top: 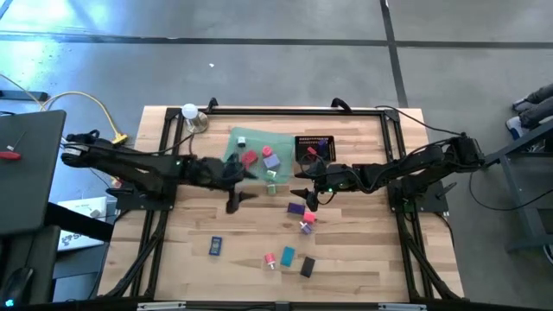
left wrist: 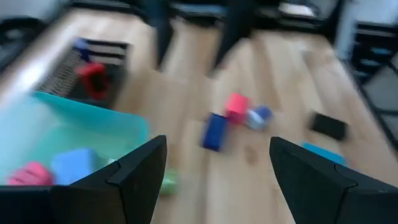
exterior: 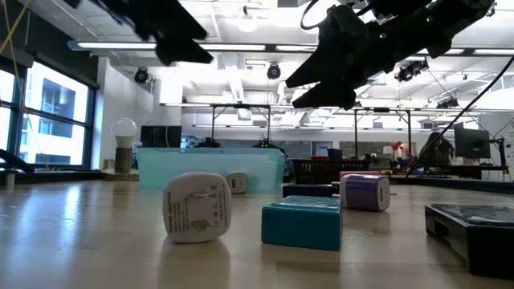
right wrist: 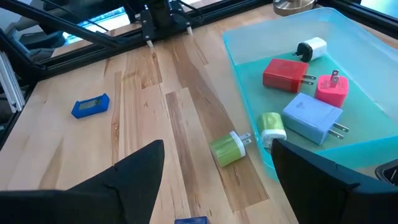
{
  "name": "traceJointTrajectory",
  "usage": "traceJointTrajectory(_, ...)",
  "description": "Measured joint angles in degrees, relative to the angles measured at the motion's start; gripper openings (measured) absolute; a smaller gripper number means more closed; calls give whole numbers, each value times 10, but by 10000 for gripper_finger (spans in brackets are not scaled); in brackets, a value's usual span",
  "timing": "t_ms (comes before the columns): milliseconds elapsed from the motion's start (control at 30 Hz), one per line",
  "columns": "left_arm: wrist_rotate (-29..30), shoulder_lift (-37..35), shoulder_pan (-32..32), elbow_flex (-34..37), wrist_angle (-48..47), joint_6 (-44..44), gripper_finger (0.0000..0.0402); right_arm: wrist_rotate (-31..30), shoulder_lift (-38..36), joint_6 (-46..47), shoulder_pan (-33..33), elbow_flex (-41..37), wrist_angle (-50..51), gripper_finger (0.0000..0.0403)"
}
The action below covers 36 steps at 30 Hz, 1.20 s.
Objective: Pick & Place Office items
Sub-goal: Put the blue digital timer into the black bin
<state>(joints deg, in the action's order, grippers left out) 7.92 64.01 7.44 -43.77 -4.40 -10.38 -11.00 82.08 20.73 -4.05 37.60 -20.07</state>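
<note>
Our left gripper (left wrist: 214,177) hangs with fingers spread and empty at the near edge of the green tray (right wrist: 367,59). Our right gripper (right wrist: 217,186) is also spread and empty, well above and to the right of a green plug adapter (right wrist: 229,149) lying on the table (top: 363,259) beside the tray. In the tray lie red (right wrist: 285,73), pink (right wrist: 331,89), blue (right wrist: 313,118) and white (right wrist: 311,48) adapters; more items sit scattered toward the table's front.

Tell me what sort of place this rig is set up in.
Probably an open lab or workshop floor. The low view shows exposed ceiling ducts and lights and workstations with monitors behind the table; the high view shows a bare concrete floor around the wooden table.
</note>
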Motion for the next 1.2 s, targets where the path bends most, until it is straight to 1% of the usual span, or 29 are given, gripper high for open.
traceJointTrajectory(133,-1,-14,47,0,-42,-16,278,0,0,0,0,0,0,285)
traceJointTrajectory(300,1,-14,91,0,-98,-89,279,0,0,0,0,0,1,285)
traceJointTrajectory(400,15,-14,101,0,-138,-167,282,0,0,0,0,0,1,285)
traceJointTrajectory(467,9,-14,101,0,-173,-217,283,0,0,2,0,0,1,285)
traceJointTrajectory(633,-64,-14,101,0,-261,-323,283,6,0,3,0,0,1,285)
traceJointTrajectory(700,-97,-14,103,0,-281,-374,283,7,0,2,0,0,2,285)
traceJointTrajectory(767,-110,-14,111,0,-290,-428,283,6,0,-1,0,0,1,285)
traceJointTrajectory(1000,-107,-14,144,0,-297,-623,283,5,0,-34,1,0,-10,285)
traceJointTrajectory(1100,-86,-12,165,0,-329,-705,283,6,0,-49,1,0,-13,285)
traceJointTrajectory(1200,-80,-10,186,0,-363,-789,283,6,0,-63,1,0,-16,285)
